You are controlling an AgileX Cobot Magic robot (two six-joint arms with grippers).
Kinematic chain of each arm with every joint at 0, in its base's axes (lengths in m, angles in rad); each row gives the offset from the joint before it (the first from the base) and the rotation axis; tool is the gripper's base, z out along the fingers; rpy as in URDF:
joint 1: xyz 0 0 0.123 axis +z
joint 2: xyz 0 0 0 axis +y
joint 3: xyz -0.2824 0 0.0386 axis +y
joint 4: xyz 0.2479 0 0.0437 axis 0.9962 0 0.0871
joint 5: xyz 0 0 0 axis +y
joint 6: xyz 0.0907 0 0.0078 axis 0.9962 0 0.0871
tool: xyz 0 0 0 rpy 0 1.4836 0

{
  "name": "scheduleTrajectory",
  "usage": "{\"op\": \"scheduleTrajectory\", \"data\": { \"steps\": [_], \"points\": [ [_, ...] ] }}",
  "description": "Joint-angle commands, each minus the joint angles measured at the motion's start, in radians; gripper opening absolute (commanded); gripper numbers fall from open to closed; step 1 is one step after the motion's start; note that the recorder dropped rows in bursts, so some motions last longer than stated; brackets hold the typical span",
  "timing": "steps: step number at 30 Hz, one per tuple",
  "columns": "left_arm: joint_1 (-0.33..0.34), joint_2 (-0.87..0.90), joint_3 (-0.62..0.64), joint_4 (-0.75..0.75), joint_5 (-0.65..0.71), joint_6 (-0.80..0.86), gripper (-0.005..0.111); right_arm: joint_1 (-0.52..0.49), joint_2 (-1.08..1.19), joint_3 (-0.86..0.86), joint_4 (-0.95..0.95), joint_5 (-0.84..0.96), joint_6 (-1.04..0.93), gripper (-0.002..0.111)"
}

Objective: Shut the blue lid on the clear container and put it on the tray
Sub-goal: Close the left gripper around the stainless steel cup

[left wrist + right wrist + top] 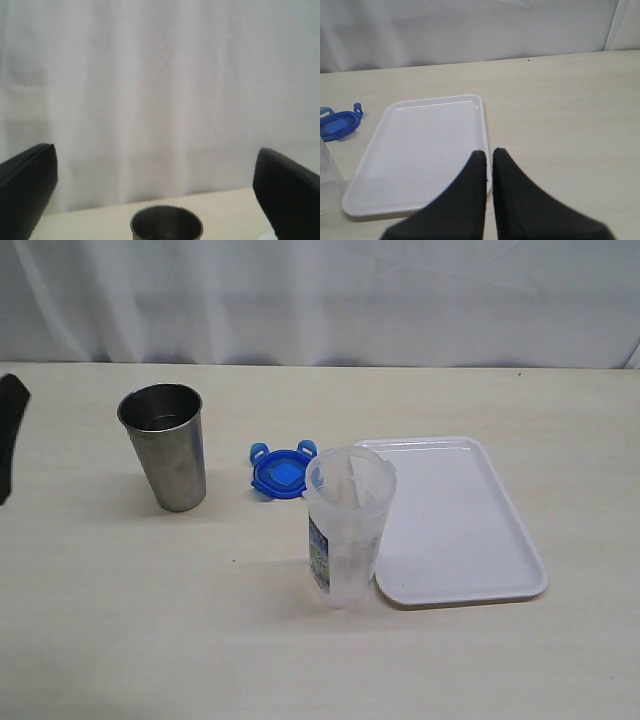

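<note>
The clear container stands upright and uncovered on the table, touching the near left corner of the white tray. Just behind it the blue lid lies flat on the table. My left gripper is open wide with nothing between its fingers, and it faces the steel cup. My right gripper is shut and empty, held above the table short of the tray. The lid and a bit of the container show beyond it.
A grey steel cup stands upright left of the lid. A dark part of the left arm shows at the table's left edge. A white curtain hangs behind the table.
</note>
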Motion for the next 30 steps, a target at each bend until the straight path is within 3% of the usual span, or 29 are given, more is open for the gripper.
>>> {"op": "scheduleTrajectory", "data": {
  "steps": [1, 10, 30],
  "points": [
    [0.0, 0.247, -0.038, 0.071, -0.099, 0.055, 0.105, -0.004, -0.005, 0.002, 0.005, -0.003, -0.002, 0.005],
    [0.0, 0.606, -0.201, 0.193, -0.099, 0.062, 0.105, -0.004, -0.005, 0.002, 0.005, -0.003, -0.002, 0.005],
    [0.0, 0.938, -0.43, 0.307, -0.099, 0.091, 0.105, -0.004, -0.005, 0.002, 0.005, -0.003, -0.002, 0.005]
  ]
}}
